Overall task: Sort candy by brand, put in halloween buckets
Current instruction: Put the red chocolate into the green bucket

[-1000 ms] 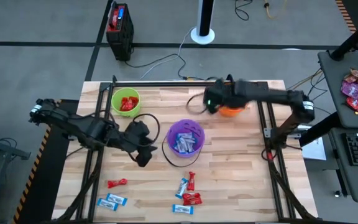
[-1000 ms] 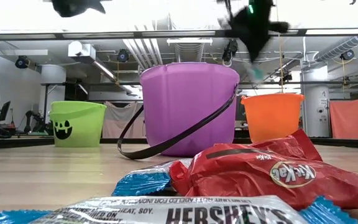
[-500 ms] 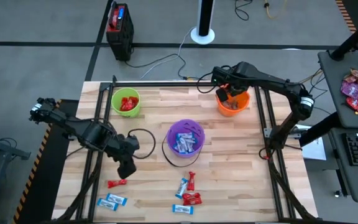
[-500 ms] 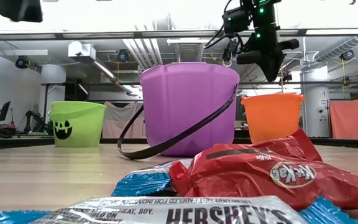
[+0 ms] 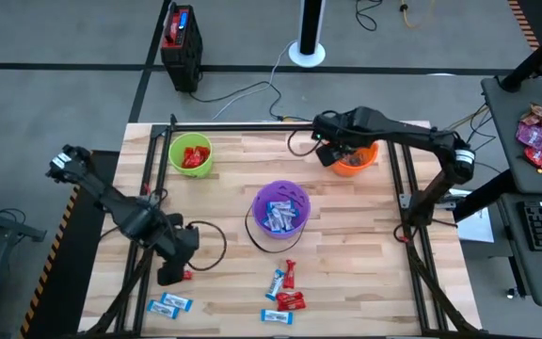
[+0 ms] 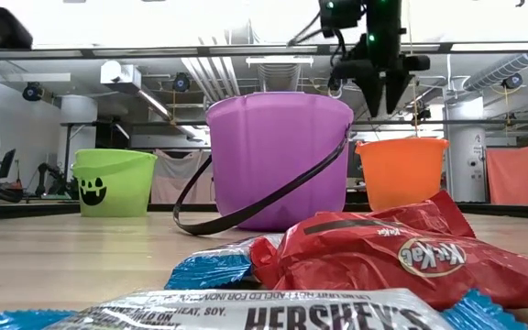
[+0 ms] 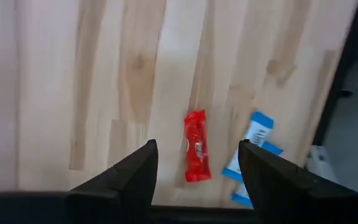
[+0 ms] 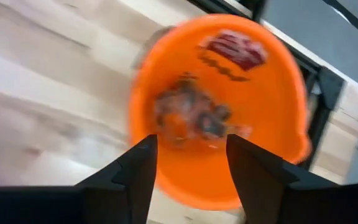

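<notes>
Left hand (image 7: 194,180) gapes empty over red candy (image 7: 196,155), lengthwise between fingers.

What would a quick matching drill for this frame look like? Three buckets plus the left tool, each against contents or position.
Column 1:
1. green bucket
2. purple bucket
3. orange bucket
4. left tool

Column 2:
A. right tool open above it
B. holds red candy
C. open over a lone red candy on the table
D. holds light blue and white candy

Pairs: 1-B, 2-D, 3-A, 4-C
</notes>
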